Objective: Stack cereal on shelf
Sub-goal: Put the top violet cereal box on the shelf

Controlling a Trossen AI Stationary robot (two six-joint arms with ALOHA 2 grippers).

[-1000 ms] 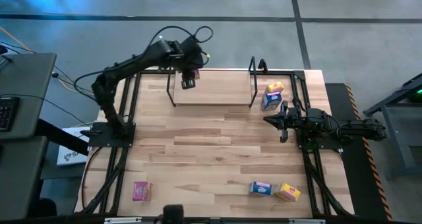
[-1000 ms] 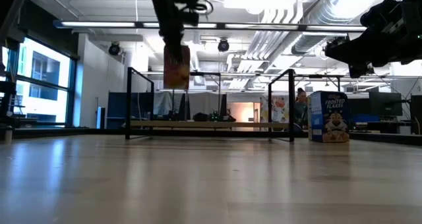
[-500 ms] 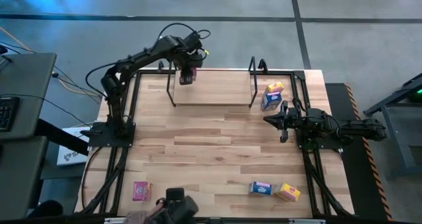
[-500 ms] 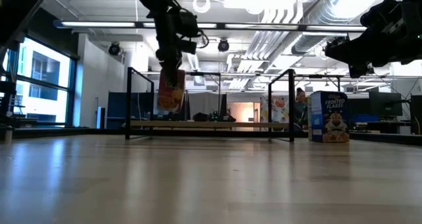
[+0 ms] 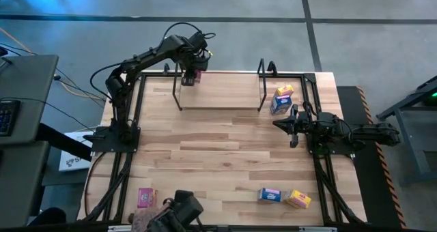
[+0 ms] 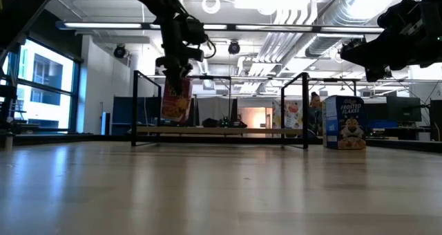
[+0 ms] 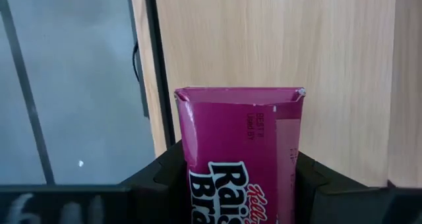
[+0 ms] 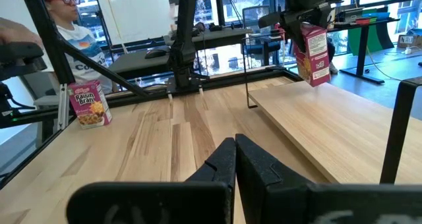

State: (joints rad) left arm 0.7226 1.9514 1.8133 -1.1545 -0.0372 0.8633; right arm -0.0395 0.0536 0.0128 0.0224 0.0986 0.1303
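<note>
My left gripper [image 5: 192, 74] is shut on a magenta cereal box [image 6: 176, 101] above the far left end of the shelf [image 5: 218, 90], a low wood board between black wire uprights. The box's lower end hangs just above the board. A blue box and a yellow one [image 5: 282, 99] stand right of the shelf. A pink box [image 5: 145, 198], a blue box [image 5: 270, 194] and a yellow box [image 5: 298, 200] lie near the table's near edge. My right gripper [image 5: 293, 126] waits shut at the table's right side. My left gripper pinches the magenta box by its two broad faces [image 7: 186, 174] between the two fingers [image 7: 165, 179], at the box's upper end. The fingers come steeply from above. The box hangs below them nearly upright, narrow side toward the wrist camera, clear of the shelf board.
The shelf's wire uprights [image 6: 135, 109] [image 6: 305, 110] stand at both ends of the board. A person with a dark device [image 5: 174, 215] is at the table's near left edge. Bare wood lies between the shelf and the near boxes.
My left gripper has sunk with the magenta box and gone toward the shelf's far left corner, rolling a little as it went. The box now hangs low over the board, where before it hung well above it.
</note>
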